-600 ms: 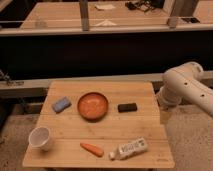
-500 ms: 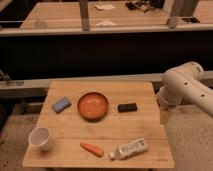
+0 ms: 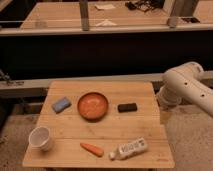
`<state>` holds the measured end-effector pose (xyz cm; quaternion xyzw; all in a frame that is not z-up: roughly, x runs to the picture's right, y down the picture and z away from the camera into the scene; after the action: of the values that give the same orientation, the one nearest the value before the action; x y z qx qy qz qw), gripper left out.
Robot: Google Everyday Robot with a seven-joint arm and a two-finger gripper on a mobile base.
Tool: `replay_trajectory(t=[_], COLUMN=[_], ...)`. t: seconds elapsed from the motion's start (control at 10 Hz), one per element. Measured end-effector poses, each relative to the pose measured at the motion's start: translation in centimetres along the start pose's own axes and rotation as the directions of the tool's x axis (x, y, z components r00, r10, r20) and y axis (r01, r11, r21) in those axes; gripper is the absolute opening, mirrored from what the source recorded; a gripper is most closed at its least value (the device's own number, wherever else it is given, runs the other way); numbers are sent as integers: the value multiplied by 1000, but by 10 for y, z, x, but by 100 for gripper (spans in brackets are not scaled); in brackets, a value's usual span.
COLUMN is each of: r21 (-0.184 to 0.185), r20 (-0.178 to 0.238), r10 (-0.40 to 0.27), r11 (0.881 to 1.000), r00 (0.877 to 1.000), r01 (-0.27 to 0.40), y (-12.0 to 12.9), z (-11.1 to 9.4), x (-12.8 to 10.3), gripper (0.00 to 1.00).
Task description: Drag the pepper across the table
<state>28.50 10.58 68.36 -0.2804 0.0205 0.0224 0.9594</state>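
Note:
The pepper [image 3: 92,149], small, slim and orange, lies on the light wooden table [image 3: 145,127] near its front edge, a little left of centre. My white arm bends in from the right. Its gripper [image 3: 165,116] hangs beside the table's right edge, well away from the pepper and up to its right. The gripper is open and holds nothing.
On the table stand a round orange bowl [image 3: 93,105] in the middle, a blue sponge [image 3: 61,104] to its left, a black block [image 3: 127,107] to its right and a white cup [image 3: 41,138] at the front left. A white bottle [image 3: 129,148] lies right of the pepper.

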Motion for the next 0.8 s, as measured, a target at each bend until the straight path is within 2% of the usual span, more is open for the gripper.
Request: replay_trajectory(t=[0.6,0.8], r21=[-1,-6], r20=[0,0], r10=[-1,-13], r11=[1000,1000], r00=[1000,1000], r01=[1,13], y=[0,6], z=[0,0], x=[0,-11], gripper=[80,80])
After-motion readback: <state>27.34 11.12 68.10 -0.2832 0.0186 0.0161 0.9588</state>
